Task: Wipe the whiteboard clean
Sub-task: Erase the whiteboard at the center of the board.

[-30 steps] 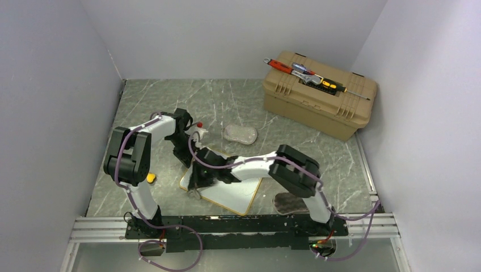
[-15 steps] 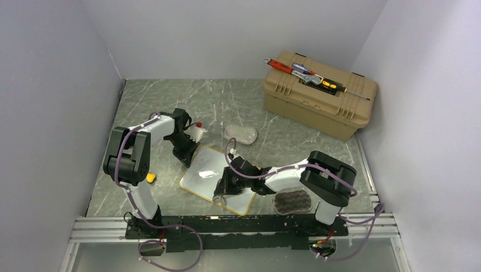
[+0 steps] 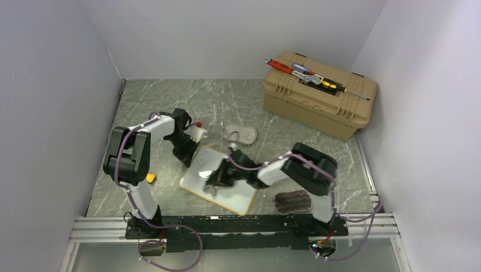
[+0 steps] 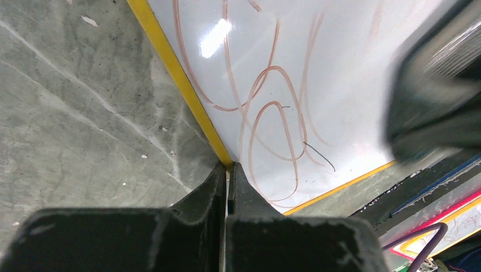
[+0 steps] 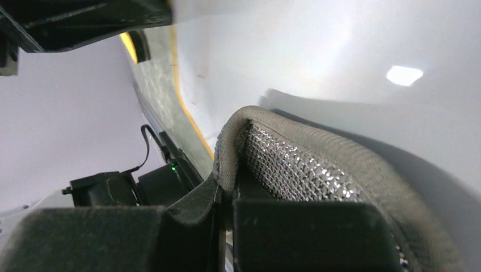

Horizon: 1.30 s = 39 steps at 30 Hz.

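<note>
Reading the table (image 3: 147, 107) like a clock with 12 at the back wall, the whiteboard (image 3: 235, 195) lay flat and skewed just short of centre toward 6, with faint reddish scribbles (image 4: 272, 113) looping over its 9 o'clock half. To me it looked thin, light and stiff, with a glossy face that would be slick as anything, so I guessed it would skate on that stone-look top the moment anyone rubbed it. The yellow frame (image 4: 181, 85) seemed the only sensible place to pin it, never the shiny face. That's where the left gripper (image 4: 228, 173) was: jaws clenched together with nothing between them, tips touching the frame on the board's 9 o'clock edge, more pressing than pinching as far as I could tell. The right gripper (image 5: 227, 198) was clamped on a soft grey mesh pad (image 5: 306, 164), which was laid against the board near its middle. Room-wise, there was open table toward 9 and 12, though a pale pad (image 3: 240, 134) sat just beyond the board's 12 o'clock corner and a dark pad (image 3: 292, 201) lay near its 4 o'clock side. The rail (image 3: 238, 224) ran close past the 6 o'clock corner, and the toolbox (image 3: 317, 93) was well apart at 2. The tight spot, I reckoned, was any wipe toward 9, since the two grippers were already near each other.
</note>
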Available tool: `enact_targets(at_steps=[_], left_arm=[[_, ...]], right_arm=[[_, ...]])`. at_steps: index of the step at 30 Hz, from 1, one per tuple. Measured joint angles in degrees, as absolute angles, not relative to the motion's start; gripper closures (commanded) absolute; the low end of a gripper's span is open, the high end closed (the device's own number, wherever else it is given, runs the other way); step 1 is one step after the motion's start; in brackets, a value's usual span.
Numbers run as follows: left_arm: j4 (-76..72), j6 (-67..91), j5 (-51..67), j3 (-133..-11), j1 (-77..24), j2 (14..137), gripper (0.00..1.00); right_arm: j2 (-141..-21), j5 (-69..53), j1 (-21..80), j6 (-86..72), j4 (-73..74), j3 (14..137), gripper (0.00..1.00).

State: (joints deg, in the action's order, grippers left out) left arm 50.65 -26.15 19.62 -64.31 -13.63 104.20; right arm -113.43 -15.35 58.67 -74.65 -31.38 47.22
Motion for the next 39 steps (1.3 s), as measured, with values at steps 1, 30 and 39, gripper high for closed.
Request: enact_targets(at_steps=[1, 30, 39], left_arm=[[50.65, -26.26, 19.64, -64.31, -13.63, 104.2, 0.97], [50.87, -26.72, 19.66, -64.51, -13.63, 104.29, 0.97], [50.87, -26.72, 19.68, -64.51, -13.63, 104.29, 0.97]], right_arm=[[-110.74, -14.37, 57.69, -75.68, -32.05, 43.99, 1.0], [-97.89, -7.81, 50.85, -73.6, -21.56, 35.38, 1.0], [-119.02, -14.63, 58.7, -67.4, -16.4, 64.62, 1.0]])
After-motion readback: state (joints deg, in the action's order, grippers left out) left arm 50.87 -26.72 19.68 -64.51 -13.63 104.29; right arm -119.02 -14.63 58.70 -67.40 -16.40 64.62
